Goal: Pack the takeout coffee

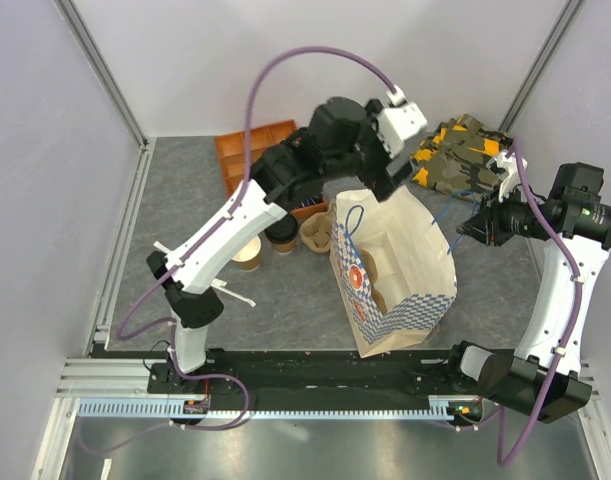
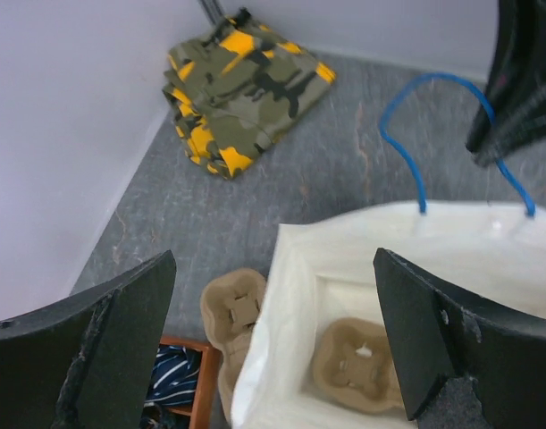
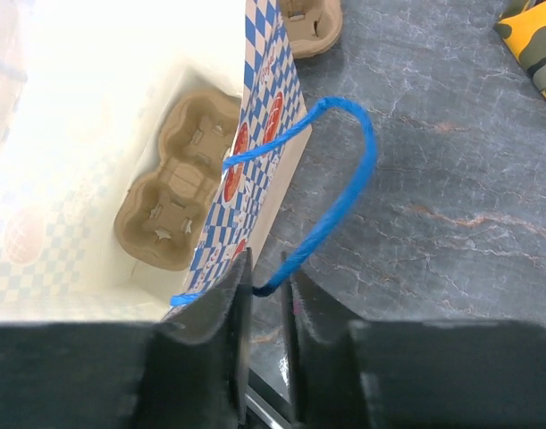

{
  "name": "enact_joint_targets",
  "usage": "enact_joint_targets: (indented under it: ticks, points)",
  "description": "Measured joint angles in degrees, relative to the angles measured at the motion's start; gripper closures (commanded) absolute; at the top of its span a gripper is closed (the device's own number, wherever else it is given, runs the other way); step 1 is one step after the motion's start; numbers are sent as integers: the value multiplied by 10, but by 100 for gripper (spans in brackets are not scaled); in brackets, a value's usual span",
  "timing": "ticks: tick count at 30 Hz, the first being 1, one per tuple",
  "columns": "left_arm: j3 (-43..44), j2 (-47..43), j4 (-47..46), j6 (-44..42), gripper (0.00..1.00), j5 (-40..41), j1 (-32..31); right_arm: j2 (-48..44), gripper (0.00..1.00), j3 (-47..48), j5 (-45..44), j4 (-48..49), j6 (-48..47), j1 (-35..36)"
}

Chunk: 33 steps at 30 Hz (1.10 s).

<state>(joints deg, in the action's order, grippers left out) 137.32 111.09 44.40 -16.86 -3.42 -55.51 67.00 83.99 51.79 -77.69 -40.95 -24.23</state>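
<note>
Lidded coffee cup (image 1: 282, 238) stands mid-table, left of the paper bag (image 1: 357, 300). Left gripper (image 2: 273, 259) gapes empty; right gripper (image 3: 268, 273) sits loose around the blue handle (image 3: 344, 179): dropped, the bag's mouth may sag shut.

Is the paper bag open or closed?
Open. The paper bag gapes wide at the top, and the cardboard cup carrier lying on its bottom shows through.

Light bright, even, diffuse from overhead, shadows on the table (image 1: 285, 300) soft; paper bag (image 3: 49, 107) white inside blown out in right wrist view; left gripper (image 2: 274, 259) fingers (image 2: 103, 349) dark and defocused at lower corners; left arm (image 1: 345, 130) slightly motion-blurred in top view.
</note>
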Motion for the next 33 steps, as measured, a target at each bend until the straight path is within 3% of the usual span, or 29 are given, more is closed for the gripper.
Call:
enact_joint_targets:
  ticks: [7,13,19,22,28,33]
  points:
    - [-2,-47,-59,119,0,-14,88,0,26,1,10,0,-1,0]
    - [-72,-133,-106,180,0,-5,153,0,2,11,24,0,6,0]
    - [-215,-240,-118,184,0,-19,207,-10,2,24,38,1,16,0]
    - [-265,-266,-97,183,0,-50,249,-38,2,21,42,25,63,0]
    - [-358,-275,-44,160,0,-97,305,-137,2,-74,11,295,303,0]
    - [-452,-281,-40,127,0,-133,319,-50,2,-45,-8,456,430,1]
